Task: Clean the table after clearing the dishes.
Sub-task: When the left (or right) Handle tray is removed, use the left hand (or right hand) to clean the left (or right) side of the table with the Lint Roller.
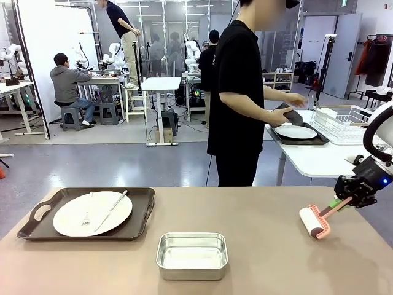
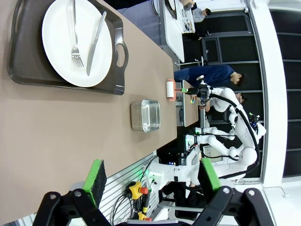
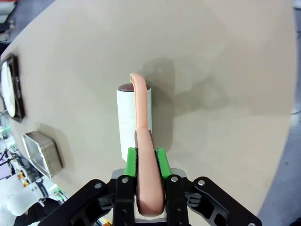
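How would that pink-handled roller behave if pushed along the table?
The roller would probably roll easily: its white drum seems to touch the table. It looks light: the right gripper holds it by its slim handle. That handle may flex slightly.

The tabletop point(image 1: 276, 258) is a plain matte tan-brown, wide and flat. At its far left lies a dark brown rectangular tray point(image 1: 145, 203) with cut-out handles. It carries a round white plate point(image 1: 67, 221). On the plate a silver fork point(image 1: 86, 212) and knife point(image 1: 110, 211) lie side by side, pointing toward the near side. A second white plate point(image 1: 296, 131) sits on a second dark tray point(image 1: 314, 141) on the white table point(image 1: 319, 161) at the far right.
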Available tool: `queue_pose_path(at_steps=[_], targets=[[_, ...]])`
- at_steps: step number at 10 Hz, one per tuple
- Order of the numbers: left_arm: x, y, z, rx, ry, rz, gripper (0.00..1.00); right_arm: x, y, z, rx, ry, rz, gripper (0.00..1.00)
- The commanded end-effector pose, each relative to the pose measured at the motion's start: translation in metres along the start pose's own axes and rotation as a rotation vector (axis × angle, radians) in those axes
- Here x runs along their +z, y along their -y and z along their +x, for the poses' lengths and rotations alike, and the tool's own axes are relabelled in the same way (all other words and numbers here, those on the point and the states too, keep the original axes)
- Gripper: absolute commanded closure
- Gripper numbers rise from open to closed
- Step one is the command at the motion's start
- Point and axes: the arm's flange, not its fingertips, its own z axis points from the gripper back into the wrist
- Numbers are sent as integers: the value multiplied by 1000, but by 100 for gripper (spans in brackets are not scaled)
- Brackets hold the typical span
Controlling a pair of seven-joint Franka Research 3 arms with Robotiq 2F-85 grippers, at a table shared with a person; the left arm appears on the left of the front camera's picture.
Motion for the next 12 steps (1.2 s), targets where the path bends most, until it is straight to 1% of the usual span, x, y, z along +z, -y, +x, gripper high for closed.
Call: queue_pose_path(at_steps=[1, 3, 6, 8, 9, 10, 11, 12], targets=[[2, 1, 0, -3, 6, 2, 0, -23, 31, -5, -44, -3, -295, 79], [2, 1, 0, -3, 6, 2, 0, -5, 16, -4, -24, -16, -446, 79], [2, 1, 0, -3, 6, 2, 0, 9, -2, -5, -12, -18, -512, 79], [2, 1, 0, -3, 6, 2, 0, 22, -16, -9, 4, -12, -463, 79], [2, 1, 0, -3, 6, 2, 0, 31, -23, -12, 15, 12, -460, 79], [2, 1, 0, -3, 6, 2, 0, 45, -36, -14, 43, 29, -410, 79], [2, 1, 0, -3, 6, 2, 0, 60, -51, -16, 77, 39, -402, 79], [2, 1, 0, -3, 6, 2, 0, 70, -67, -20, 104, 32, -434, 79]])
